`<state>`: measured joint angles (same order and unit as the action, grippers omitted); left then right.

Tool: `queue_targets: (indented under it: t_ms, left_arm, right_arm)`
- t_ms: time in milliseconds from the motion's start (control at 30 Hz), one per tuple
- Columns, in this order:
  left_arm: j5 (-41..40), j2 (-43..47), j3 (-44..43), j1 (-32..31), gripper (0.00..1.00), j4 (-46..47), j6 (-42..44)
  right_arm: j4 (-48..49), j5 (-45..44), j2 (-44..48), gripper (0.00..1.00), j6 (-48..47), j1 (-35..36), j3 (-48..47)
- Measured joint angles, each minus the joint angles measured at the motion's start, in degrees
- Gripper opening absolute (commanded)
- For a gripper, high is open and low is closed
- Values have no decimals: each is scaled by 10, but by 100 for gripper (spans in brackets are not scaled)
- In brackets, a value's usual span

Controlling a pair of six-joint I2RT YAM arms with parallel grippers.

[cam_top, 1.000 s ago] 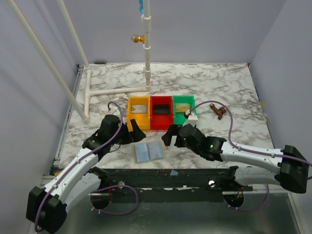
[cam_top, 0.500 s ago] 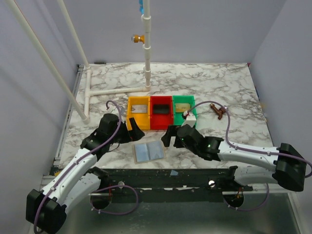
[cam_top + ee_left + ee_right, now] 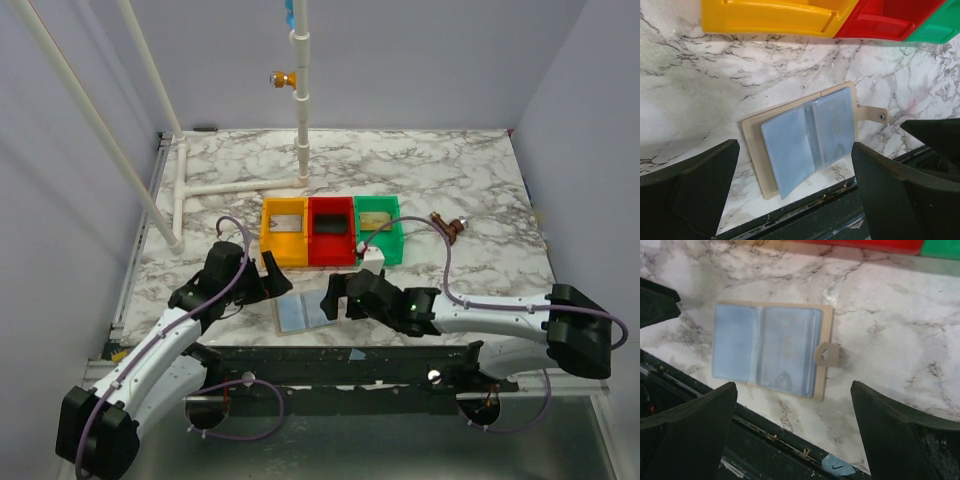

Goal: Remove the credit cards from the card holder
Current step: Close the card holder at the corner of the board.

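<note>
The holder [image 3: 303, 312] lies open and flat on the table [image 3: 420, 170], sleeves up, close to the near edge and between your two arms. Both tools are empty, jaws spread wide. The left gripper [image 3: 272, 277] hangs just left and far of the holder. The right gripper [image 3: 334, 296] is over its right end, where the tab [image 3: 828, 355] sticks out.

The top view shows a grey card [image 3: 286, 222] in the yellow tray [image 3: 268, 242], a black card [image 3: 331, 227] in the red tray [image 3: 331, 259] and something tan in the green tray [image 3: 393, 240]. The right sleeve [image 3: 834, 125] shows faint marks. You cannot tell from here whether a card sits in it, so look closely before you commit.

If one is there, I judge this a two-arm job. Bring one gripper down to pin the left sleeve [image 3: 787, 147] flat, without covering the other sleeve's mouth. Narrow the other jaws first, because at this width they would straddle the whole sleeve. Find which edge of the sleeve is open, nip only the card's exposed edge, and draw it out flat along the sleeve, not upward. The plastic is likely slick and floppy, so go slowly. Keep any push away from the near edge, or the holder may slide off.
</note>
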<state>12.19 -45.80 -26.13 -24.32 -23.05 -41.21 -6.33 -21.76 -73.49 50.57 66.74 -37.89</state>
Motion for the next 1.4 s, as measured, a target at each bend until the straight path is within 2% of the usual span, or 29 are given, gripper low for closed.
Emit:
queue_targets:
  t_ms: [100, 200, 400, 667, 733, 900, 1033, 1133, 1233, 1400]
  left_arm:
    - [1, 0, 9, 3, 98, 3, -6]
    - [4, 0, 23, 4, 98, 9, -15]
    - [8, 0, 43, 7, 98, 14, -26]
    - [10, 1, 60, 7, 99, 21, -35]
    - [12, 1, 64, 7, 98, 23, -39]
    - [20, 0, 76, 7, 98, 31, -46]
    - [27, -3, 84, 7, 97, 40, -49]
    - [34, -8, 85, 7, 93, 49, -51]
    - [40, -14, 87, 7, 82, 59, -52]
    - [56, -29, 94, 7, 61, 78, -59]
  right_arm:
    - [-7, -4, -24, 99, 2, 23, -19]
    - [-23, -16, -57, 92, 6, 32, -43]
    - [-41, -33, -102, 73, 10, 35, -54]
    - [-42, -66, -117, 64, 3, 35, -59]
    - [-38, -74, -122, 54, -2, 35, -61]
    - [-30, -93, -141, 41, -16, 35, -61]
    - [-19, -103, -151, 22, -24, 35, -61]
    - [-17, -108, -155, 11, -26, 35, -61]
    - [-19, -118, -155, 2, -26, 35, -61]
    - [-40, -130, -154, 1, -22, 34, -61]
